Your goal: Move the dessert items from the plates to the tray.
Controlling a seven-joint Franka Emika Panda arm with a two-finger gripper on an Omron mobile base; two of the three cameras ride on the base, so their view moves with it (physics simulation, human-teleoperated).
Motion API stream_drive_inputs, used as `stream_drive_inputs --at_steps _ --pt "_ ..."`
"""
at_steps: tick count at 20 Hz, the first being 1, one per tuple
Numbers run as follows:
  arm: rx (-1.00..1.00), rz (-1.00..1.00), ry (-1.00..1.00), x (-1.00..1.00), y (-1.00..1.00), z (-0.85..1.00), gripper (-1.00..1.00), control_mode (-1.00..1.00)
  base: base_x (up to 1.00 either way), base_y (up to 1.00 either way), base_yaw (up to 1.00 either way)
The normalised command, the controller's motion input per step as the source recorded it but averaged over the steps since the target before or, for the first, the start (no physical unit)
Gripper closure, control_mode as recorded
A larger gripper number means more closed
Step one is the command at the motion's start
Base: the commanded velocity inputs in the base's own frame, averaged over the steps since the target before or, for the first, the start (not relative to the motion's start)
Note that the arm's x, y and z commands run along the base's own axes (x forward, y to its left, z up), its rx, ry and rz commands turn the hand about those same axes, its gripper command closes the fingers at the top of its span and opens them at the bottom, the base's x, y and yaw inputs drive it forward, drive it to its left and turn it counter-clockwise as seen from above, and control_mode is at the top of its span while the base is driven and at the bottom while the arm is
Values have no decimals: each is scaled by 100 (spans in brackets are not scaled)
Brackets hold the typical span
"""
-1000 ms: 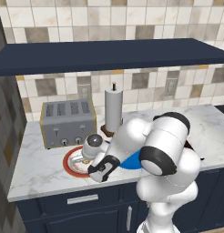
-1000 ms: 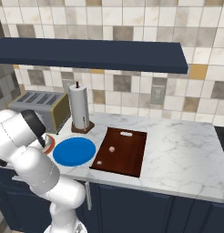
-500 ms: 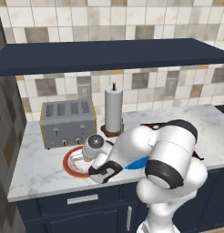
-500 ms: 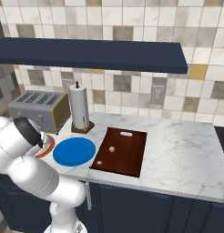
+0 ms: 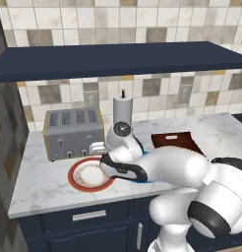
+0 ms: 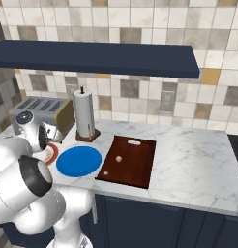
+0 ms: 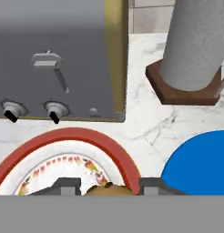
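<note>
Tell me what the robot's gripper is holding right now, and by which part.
The gripper is shut on the round tan cookie over the red-rimmed white plate, one finger at each side edge of it.

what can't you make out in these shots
- Cookie, hand view: bottom edge crops it between the fingertips, so contact is unclear.
- Gripper, left base view: the wrist hides its jaws.
- Blue plate, left base view: mostly behind the arm.
- Tray pieces, right base view: too small to identify.

Bright, even, shadowless rendered light
</note>
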Motion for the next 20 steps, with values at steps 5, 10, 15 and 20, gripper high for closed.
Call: stream_drive_inputs --at_steps 5,10,15,20 --pt "-7 -13 13 2 -98 62 100 -100 0 0 0" --pt "-15 -16 17 4 -100 5 100 -100 0 0 0" --pt "-9 -19 15 4 -100 -12 100 -100 0 0 0" --pt "0 -20 12 4 -100 -28 100 -100 0 0 0"
